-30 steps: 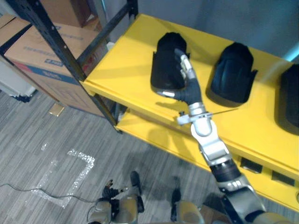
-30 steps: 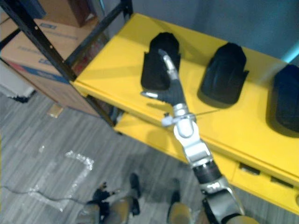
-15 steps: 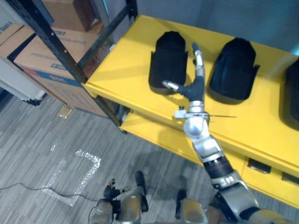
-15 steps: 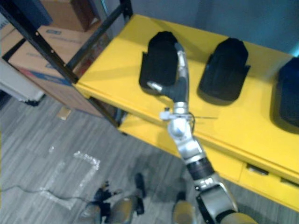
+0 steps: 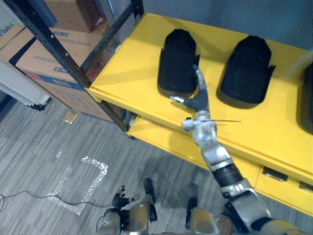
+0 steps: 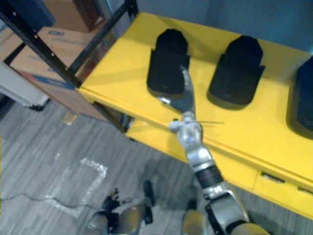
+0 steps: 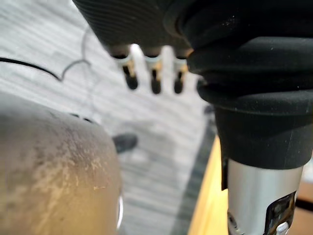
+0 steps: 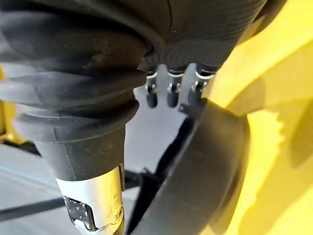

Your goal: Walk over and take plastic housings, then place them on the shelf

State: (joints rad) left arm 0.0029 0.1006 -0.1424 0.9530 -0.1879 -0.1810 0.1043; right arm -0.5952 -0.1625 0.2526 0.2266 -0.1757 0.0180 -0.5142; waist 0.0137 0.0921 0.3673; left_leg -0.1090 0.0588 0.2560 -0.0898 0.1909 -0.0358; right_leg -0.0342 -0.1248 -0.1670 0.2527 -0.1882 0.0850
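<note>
One: All the silver, dark-tipped fingers (image 5: pixel 199 81) of the right hand (image 5: pixel 197 101) are out straight and close together, thumb splayed wide to the side. Nothing clamped, nothing held!

Two: And what are they lying along?

One: The edge of the leftmost black domed plastic housing (image 5: pixel 178 61), on the side facing its neighbour. In the right wrist view the fingertips (image 8: pixel 169 95) sit just beside that dark curved shell. Touching or a hair off, I cannot tell.

Two: So that housing is down?

One: Down it is, resting on the bright yellow top shelf (image 5: pixel 132 63), near the front edge. A second black housing (image 5: pixel 248 68) stands beside it, a gap between them, and the hand reaches up into that gap. A third black housing (image 5: pixel 308 90) is cut off at the right edge of the view, on the same shelf.

Two: The other arm?

One: The left hand (image 7: pixel 154 73) hangs low, fingers straight, relaxed and slightly apart, holding nothing, with grey striped carpet floor (image 5: pixel 44 142) beneath.

Two: Further out?

One: A lower yellow shelf (image 5: pixel 151 137) under the top one, a black metal upright (image 5: pixel 61 49) at the left corner, brown cardboard boxes (image 5: pixel 34 54) behind it, and a patch of shiny tape marks (image 5: pixel 93 166) on the carpet.
</note>
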